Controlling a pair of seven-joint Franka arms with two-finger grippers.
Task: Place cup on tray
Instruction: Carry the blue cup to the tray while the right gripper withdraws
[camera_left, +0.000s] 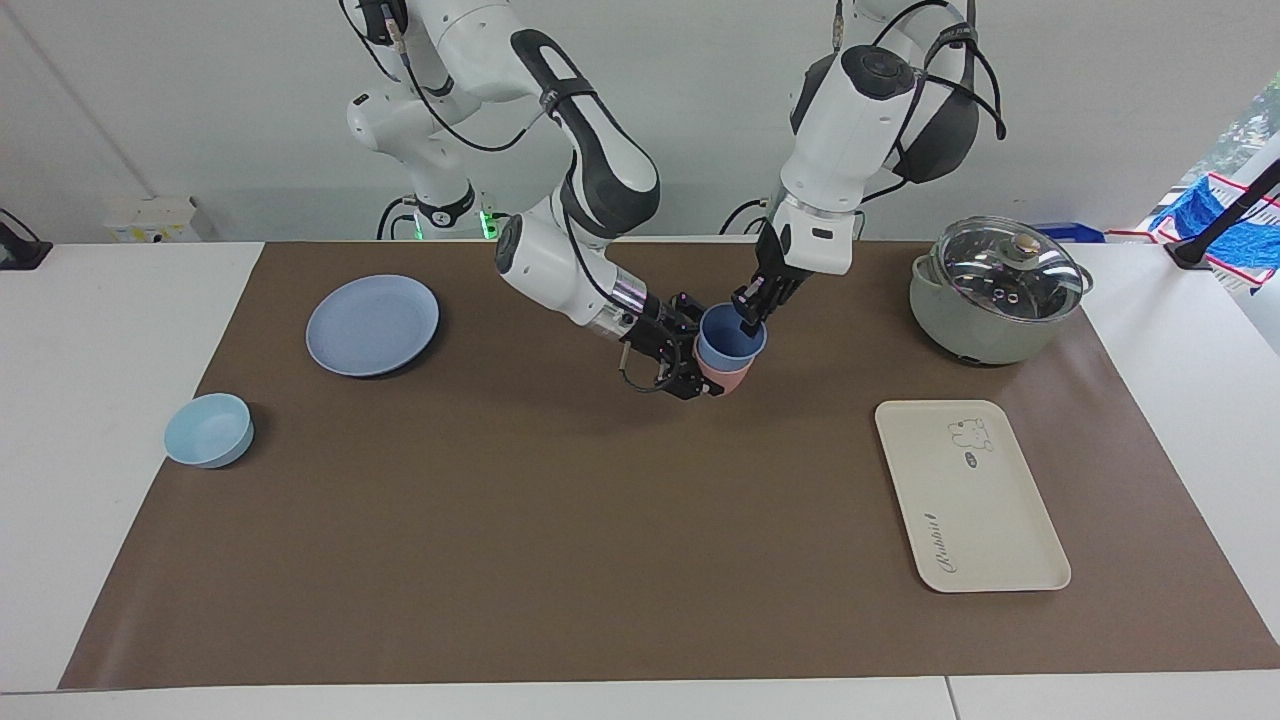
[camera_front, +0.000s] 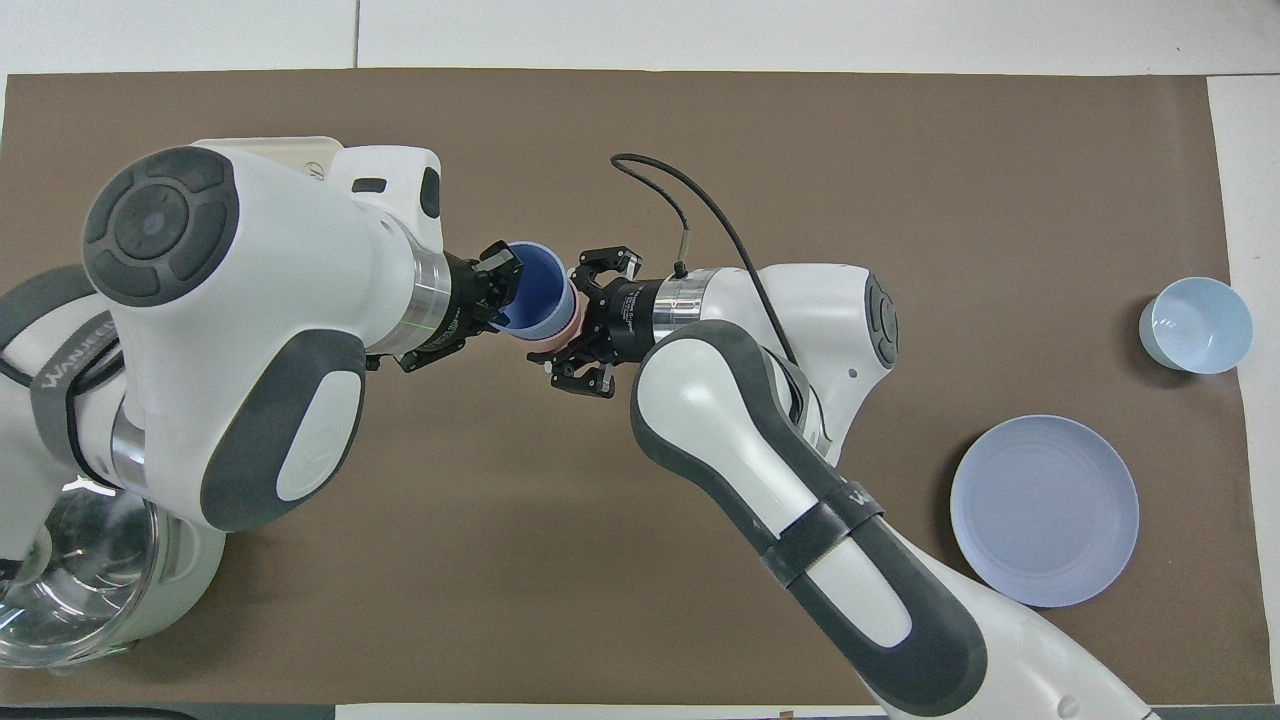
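The periwinkle-blue cup (camera_left: 728, 340) (camera_front: 540, 292) sits nested inside a pink tumbler (camera_left: 722, 379) (camera_front: 566, 326), both held up over the middle of the brown mat. My right gripper (camera_left: 708, 374) (camera_front: 578, 326) is shut on the pink tumbler from the side. My left gripper (camera_left: 747, 318) (camera_front: 504, 292) comes down at a slant and is shut on the cup's rim, one finger inside. The cream tray (camera_left: 970, 495) lies on the mat toward the left arm's end, with nothing on it. In the overhead view only a sliver of the tray (camera_front: 290, 150) shows past the left arm.
A grey pot with a glass lid (camera_left: 995, 290) (camera_front: 70, 590) stands nearer the robots than the tray. A round blue plate (camera_left: 372, 325) (camera_front: 1045, 510) and a low light-blue bowl (camera_left: 208, 430) (camera_front: 1195, 325) lie toward the right arm's end.
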